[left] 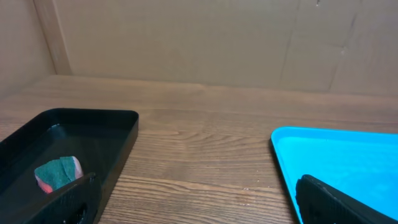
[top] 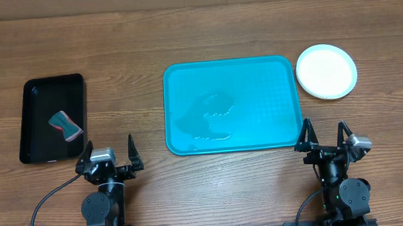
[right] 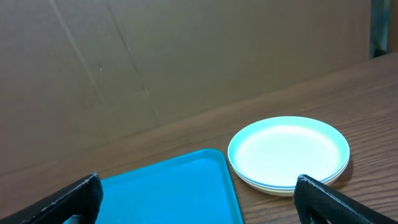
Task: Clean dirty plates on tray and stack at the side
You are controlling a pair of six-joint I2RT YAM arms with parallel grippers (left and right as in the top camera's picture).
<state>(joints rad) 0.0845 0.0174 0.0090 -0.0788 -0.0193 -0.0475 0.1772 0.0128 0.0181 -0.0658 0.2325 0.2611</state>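
Observation:
The teal-blue tray [top: 282, 82] lies in the middle of the table with only a wet patch [top: 212, 116] on it. The plates [top: 326, 71] sit in one stack on the wood just right of the tray, a light-blue-rimmed one on top [right: 288, 149]. My left gripper [top: 111, 156] rests open near the table's front, left of the tray [left: 348, 155], nothing between its fingers. My right gripper [top: 323, 136] is open at the tray's front right corner [right: 186, 186], short of the plate stack, holding nothing.
A black tray [top: 52, 119] stands at the left with a teal and pink sponge [top: 66, 126] inside, the same sponge [left: 58, 173] showing in the left wrist view. A brown wall backs the table.

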